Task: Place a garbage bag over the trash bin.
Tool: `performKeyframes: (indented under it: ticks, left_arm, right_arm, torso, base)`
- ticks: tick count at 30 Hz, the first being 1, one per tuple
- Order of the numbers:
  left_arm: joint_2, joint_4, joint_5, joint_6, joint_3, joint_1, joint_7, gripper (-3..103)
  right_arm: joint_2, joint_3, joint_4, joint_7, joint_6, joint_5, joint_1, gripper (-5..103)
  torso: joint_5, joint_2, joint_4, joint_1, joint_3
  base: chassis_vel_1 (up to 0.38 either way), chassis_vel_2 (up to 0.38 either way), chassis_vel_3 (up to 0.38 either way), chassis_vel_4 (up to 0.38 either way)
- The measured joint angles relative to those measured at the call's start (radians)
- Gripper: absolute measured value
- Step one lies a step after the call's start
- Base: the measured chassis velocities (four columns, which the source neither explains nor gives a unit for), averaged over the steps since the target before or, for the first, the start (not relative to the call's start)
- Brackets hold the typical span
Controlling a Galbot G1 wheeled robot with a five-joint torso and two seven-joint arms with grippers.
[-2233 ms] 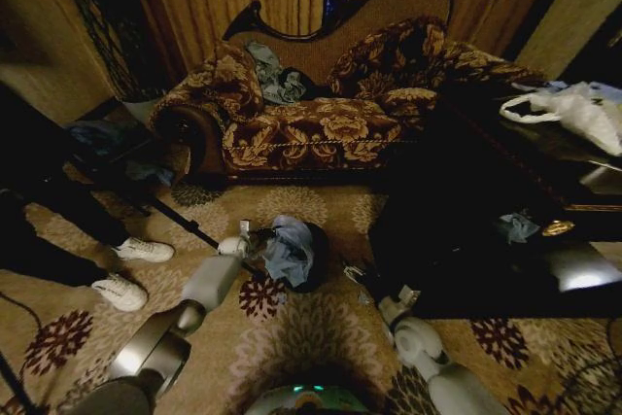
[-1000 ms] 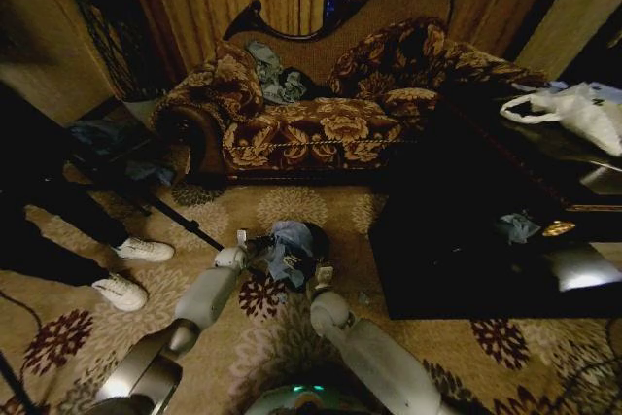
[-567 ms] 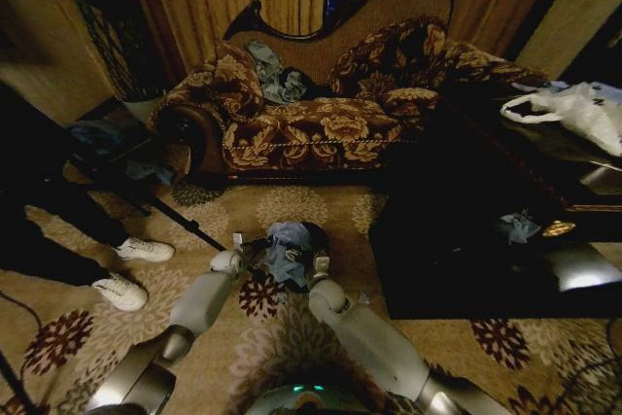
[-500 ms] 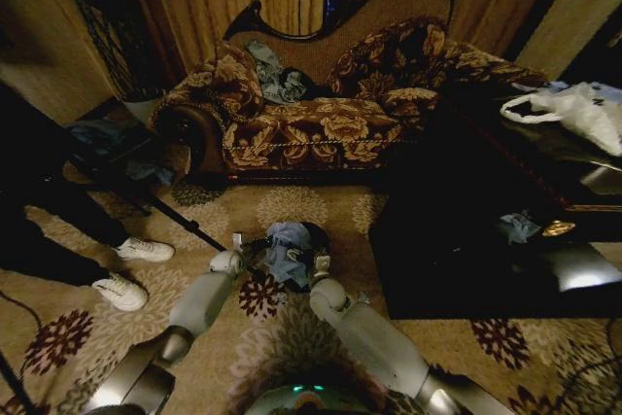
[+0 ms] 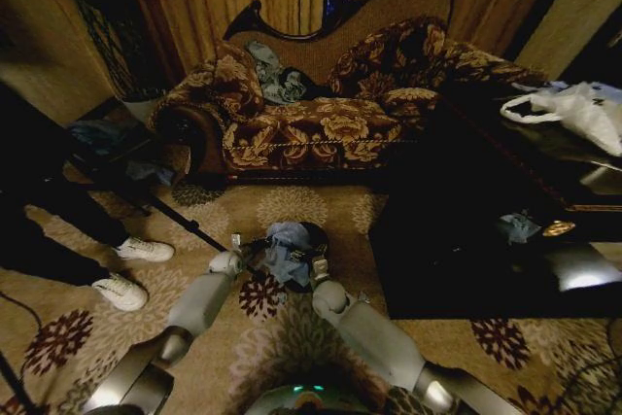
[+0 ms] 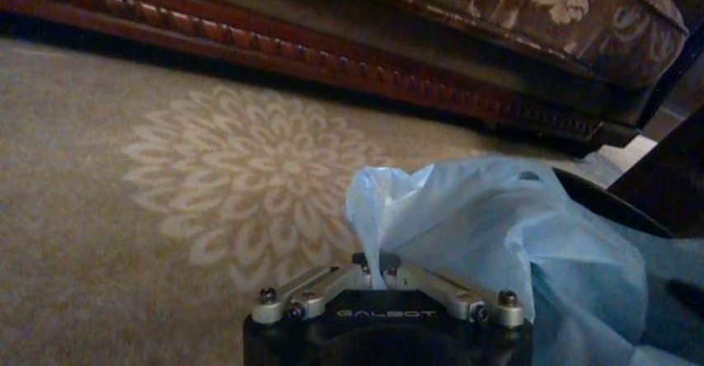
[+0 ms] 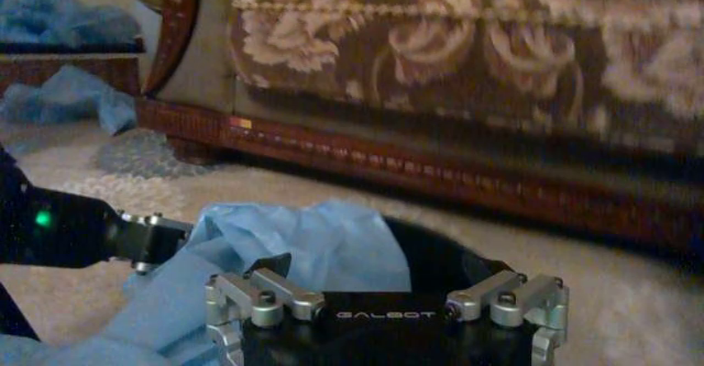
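- Left gripper (image 6: 377, 260) pinches the bag (image 5: 284, 248) at the bin's (image 5: 315, 236) nine o'clock rim.
- Right gripper (image 7: 387, 293), spread wide, hovers at five o'clock.
- Bag looks thin, limp and slippery; best grasped by its bunched edge.

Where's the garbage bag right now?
In the head view, the garbage bag lies bunched over the trash bin on the carpet before the sofa, pinched by the left gripper.

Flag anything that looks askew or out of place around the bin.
The garbage bag sits bunched in a crumpled heap over the trash bin, not spread around its rim. The left pincer pinches one fold; the right pincer hovers open beside it.
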Motion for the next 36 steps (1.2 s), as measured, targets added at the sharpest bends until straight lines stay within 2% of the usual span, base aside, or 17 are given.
performKeyframes:
  ticks: [6, 16, 21, 26, 29, 31, 35, 36]
  left_arm:
    - [0.006, -0.003, -0.008, -0.001, 0.0, 0.003, 0.008, 0]
    - [0.01, -0.003, -0.026, -0.002, 0.002, 0.002, 0.014, 0]
    - [0.01, 0.003, -0.032, -0.007, 0.005, 0.003, 0.015, 0]
    - [0.011, 0.008, -0.037, -0.01, 0.007, -0.001, 0.017, 0]
    - [0.013, 0.013, -0.04, -0.012, 0.007, -0.006, 0.019, 0]
    - [0.013, 0.013, -0.041, -0.012, 0.007, -0.006, 0.019, 0]
    - [0.013, 0.013, -0.046, -0.016, 0.007, -0.003, 0.019, 0]
    - [0.013, 0.013, -0.046, -0.016, 0.007, -0.003, 0.019, 0]
  right_arm:
    - [-0.014, -0.001, -0.004, -0.005, 0.006, -0.12, 0.006, 100]
    - [-0.036, -0.014, 0.001, 0.005, -0.045, -0.213, 0.008, 100]
    - [-0.049, -0.034, 0.027, 0.015, -0.095, -0.195, 0.004, 100]
    - [-0.05, -0.046, 0.036, 0.033, -0.13, -0.134, -0.001, 101]
    - [-0.057, -0.061, 0.045, 0.034, -0.149, -0.107, -0.001, 88]
    - [-0.059, -0.064, 0.046, 0.034, -0.153, -0.101, 0.0, 88]
    - [-0.059, -0.078, 0.052, 0.037, -0.172, -0.074, 0.016, 65]
    - [-0.059, -0.078, 0.052, 0.037, -0.172, -0.074, 0.016, 65]
  torso:
    - [0.0, 0.0, 0.0, 0.0, 0.0]
    - [0.0001, 0.0, 0.0, 0.0, 0.0]
    - [-0.0001, 0.0, 0.0, 0.0, 0.0]
    - [-0.0001, 0.0, 0.0, 0.0, 0.0]
    - [0.0, 0.0, 0.0, 0.0, 0.0]
    - [0.0, 0.0, 0.0, 0.0, 0.0]
    - [0.0, 0.0, 0.0, 0.0, 0.0]
    - [0.0, 0.0, 0.0, 0.0, 0.0]
  base:
    - [0.0, 0.0, 0.0, 0.0]
    - [0.0, 0.0, 0.0, 0.0]
    - [0.0, 0.0, 0.0, 0.0]
    - [0.0, 0.0, 0.0, 0.0]
    - [0.0, 0.0, 0.0, 0.0]
    - [0.0, 0.0, 0.0, 0.0]
    - [0.0, 0.0, 0.0, 0.0]
    - [0.0, 0.0, 0.0, 0.0]
